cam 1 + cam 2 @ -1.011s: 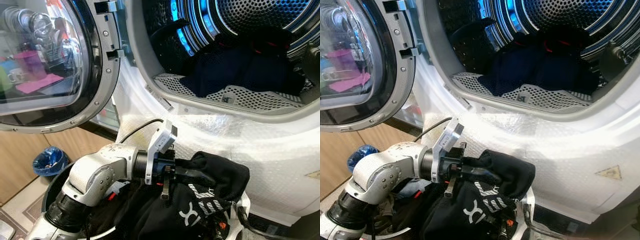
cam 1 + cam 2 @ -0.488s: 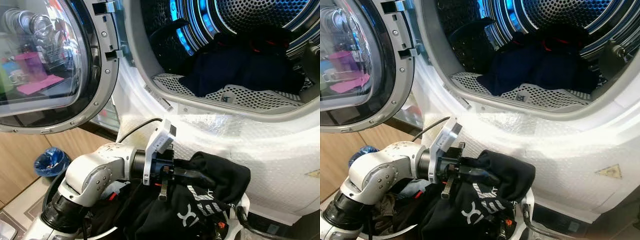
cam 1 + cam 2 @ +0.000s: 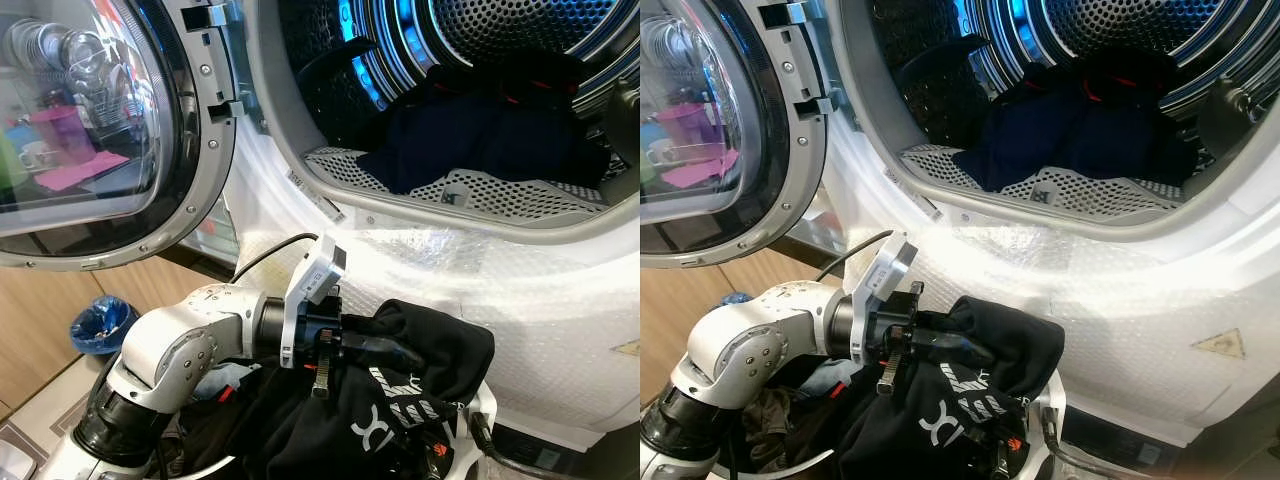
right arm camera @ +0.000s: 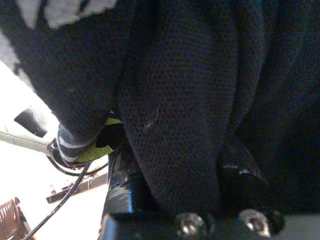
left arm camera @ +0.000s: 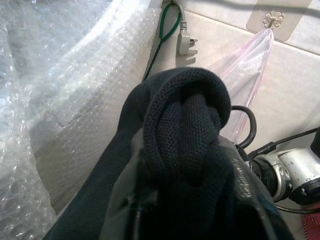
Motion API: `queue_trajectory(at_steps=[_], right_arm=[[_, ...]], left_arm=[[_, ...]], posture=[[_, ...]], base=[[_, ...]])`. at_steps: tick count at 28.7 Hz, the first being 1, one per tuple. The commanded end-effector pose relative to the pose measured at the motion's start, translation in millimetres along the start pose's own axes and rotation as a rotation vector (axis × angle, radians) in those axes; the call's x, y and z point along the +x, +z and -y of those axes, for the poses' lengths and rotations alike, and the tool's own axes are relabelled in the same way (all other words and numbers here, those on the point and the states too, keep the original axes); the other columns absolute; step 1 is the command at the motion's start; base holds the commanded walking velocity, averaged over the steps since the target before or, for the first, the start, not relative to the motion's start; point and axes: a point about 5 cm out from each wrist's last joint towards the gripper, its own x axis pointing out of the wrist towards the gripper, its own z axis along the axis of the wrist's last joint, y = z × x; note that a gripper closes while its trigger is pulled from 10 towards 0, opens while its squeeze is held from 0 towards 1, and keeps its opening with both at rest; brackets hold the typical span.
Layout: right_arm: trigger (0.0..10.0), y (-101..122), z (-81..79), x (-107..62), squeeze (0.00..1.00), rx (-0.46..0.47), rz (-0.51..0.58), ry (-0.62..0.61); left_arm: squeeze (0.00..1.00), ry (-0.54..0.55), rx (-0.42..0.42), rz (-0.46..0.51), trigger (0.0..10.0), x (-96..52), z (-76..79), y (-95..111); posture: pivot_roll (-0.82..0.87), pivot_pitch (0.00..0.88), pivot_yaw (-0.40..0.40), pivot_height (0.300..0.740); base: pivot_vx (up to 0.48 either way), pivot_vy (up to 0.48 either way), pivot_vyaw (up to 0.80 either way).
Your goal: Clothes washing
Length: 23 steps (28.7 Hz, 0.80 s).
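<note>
Left gripper (image 3: 385, 350), lower centre of frame, is clamped on a black garment (image 3: 440, 355) bunched below the open washer drum (image 3: 480, 110). Right gripper's finger state cannot be determined; dark cloth covers its camera.

Matt black knit garment (image 3: 420, 380); glossy perforated metal drum (image 3: 500, 30); bubble wrap (image 3: 480, 270) over the washer's white front; shiny glass door (image 3: 70, 110), silver rim
</note>
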Motion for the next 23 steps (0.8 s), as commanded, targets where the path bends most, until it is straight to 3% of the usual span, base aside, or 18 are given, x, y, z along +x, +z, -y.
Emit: queue_trajectory(at_steps=[1,7,12,16,20,23], right_arm=[[0.0,4,0.1,3.7,0.0,-0.022,0.017,0.024],[0.0,2,3.3,9.2,0.0,-0.028,0.028,0.032],[0.0,0,4.7,12.2,0.0,-0.03,0.04,0.036],[0.0,-1,5.4,15.2,0.0,-0.031,0.052,0.044],[0.0,-2,5.7,13.1,0.0,-0.033,0.058,0.039],[0.0,-2,4.9,10.3,0.0,-0.039,0.067,0.031]], left_arm=[[1.0,0.014,0.011,0.008,10.0,-8.3,3.0,5],[1.0,0.054,0.03,-0.012,10.0,-31.4,11.0,16],[1.0,0.062,0.024,-0.021,10.0,-41.6,18.4,19],[1.0,0.128,0.038,-0.027,10.0,-60.8,21.9,29],[1.0,0.302,0.056,-0.096,10.0,-95.0,25.4,33],[1.0,0.496,0.022,-0.154,10.0,-126.3,24.5,19]], posture=[[-0.01,0.0,0.138,0.74],[0.01,0.0,0.154,0.74],[0.02,0.0,0.158,0.74],[0.03,0.0,0.165,0.74],[0.03,0.0,0.177,0.74],[0.04,0.0,0.179,0.74]], base=[[0.0,0.0,0.0],[0.0,0.0,0.0],[0.0,0.0,0.0],[0.0,0.0,0.0],[0.0,0.0,0.0],[0.0,0.0,0.0]])
